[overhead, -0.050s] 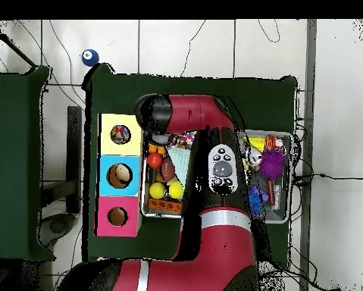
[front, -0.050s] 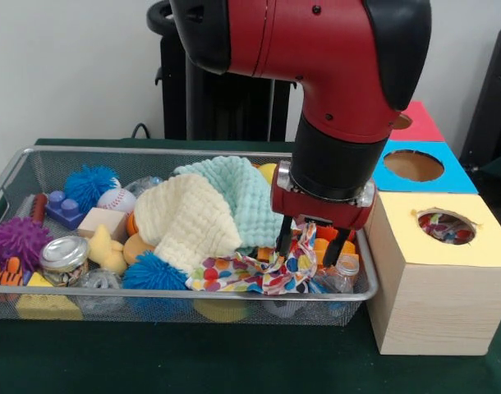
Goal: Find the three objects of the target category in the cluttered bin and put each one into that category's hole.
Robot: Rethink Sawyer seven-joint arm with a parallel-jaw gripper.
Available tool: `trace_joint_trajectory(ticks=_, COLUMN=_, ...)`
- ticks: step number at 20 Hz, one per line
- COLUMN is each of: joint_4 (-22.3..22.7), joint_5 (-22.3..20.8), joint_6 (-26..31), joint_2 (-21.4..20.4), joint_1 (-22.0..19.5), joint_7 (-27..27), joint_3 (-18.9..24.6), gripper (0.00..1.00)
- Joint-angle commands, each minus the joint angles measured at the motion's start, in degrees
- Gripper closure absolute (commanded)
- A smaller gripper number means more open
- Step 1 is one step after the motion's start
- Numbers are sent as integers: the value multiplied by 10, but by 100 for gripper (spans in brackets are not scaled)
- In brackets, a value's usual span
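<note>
Tool (front, -0.050s: 310, 240) over dotted cloth (front, -0.050s: 250, 272)

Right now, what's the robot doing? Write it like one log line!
gripper: open, low in wire bin | over: polka-dot cloth | yellow box: hole already holds items

White wall (front, -0.050s: 70, 66), tiled floor (overhead, -0.050s: 184, 45)

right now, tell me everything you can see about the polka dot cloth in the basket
The polka dot cloth is thin white fabric printed with red, blue, yellow and green dots. It lies crumpled at the front right of the wire basket, pressed against the front mesh. Its top edge tucks under the cream knitted cloth, and a blue spiky ball sits at its left end. The gripper is down on its right part, fingers apart with cloth bunched up between them. How firmly it is held cannot be told.
</note>
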Motion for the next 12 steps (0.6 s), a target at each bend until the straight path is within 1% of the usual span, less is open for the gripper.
trace_joint_trajectory(ticks=1, joint_4=69, joint_5=-48, joint_6=-4, joint_2=11, joint_1=-1, joint_7=-36, joint_3=5, gripper=0)
trace_joint_trajectory(ticks=5, joint_4=68, joint_5=-63, joint_6=-15, joint_2=24, joint_1=2, joint_7=-31, joint_3=7, gripper=0)
trace_joint_trajectory(ticks=7, joint_4=72, joint_5=-67, joint_6=-16, joint_2=24, joint_1=4, joint_7=-27, joint_3=8, gripper=0)
trace_joint_trajectory(ticks=9, joint_4=84, joint_5=-74, joint_6=-32, joint_2=23, joint_1=2, joint_7=-24, joint_3=8, gripper=0)
trace_joint_trajectory(ticks=12, joint_4=86, joint_5=-81, joint_6=-41, joint_2=26, joint_1=1, joint_7=-21, joint_3=10, gripper=0)
